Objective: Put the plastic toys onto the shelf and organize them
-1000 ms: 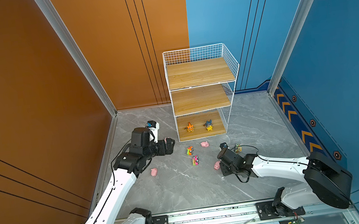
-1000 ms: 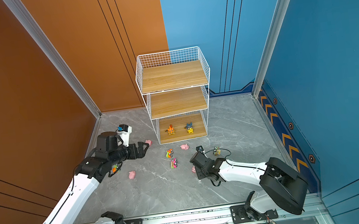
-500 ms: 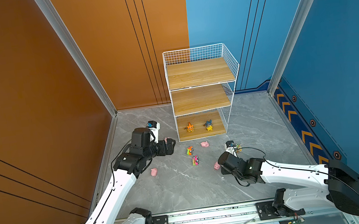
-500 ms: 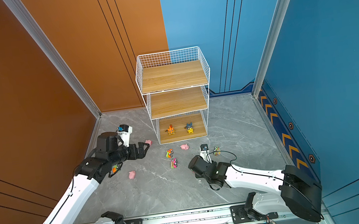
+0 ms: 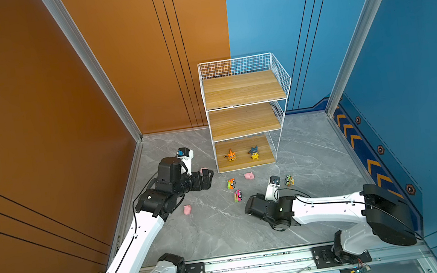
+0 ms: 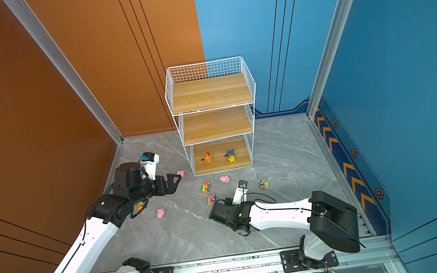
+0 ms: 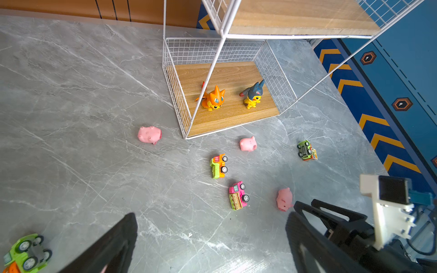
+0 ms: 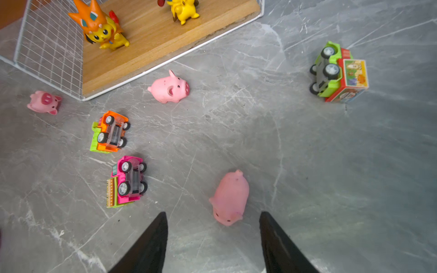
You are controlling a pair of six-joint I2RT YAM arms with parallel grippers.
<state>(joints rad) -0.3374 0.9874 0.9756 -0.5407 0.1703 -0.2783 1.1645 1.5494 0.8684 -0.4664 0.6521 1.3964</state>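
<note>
Floor [image 5: 210, 235] grey marble, walls [image 5: 143, 52] orange/blue, shelf [image 5: 242, 89] nr back

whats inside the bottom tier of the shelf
Two figures stand on the bottom board: an orange flame-topped figure and a blue-and-yellow figure. Nothing else shows there. In both top views the middle board covers its back part.

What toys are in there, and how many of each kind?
Pink pigs: 4, all on the floor
Toy cars: 4, all on the floor
Cartoon figures: 2, on the bottom board of the shelf
Total: 10
</note>
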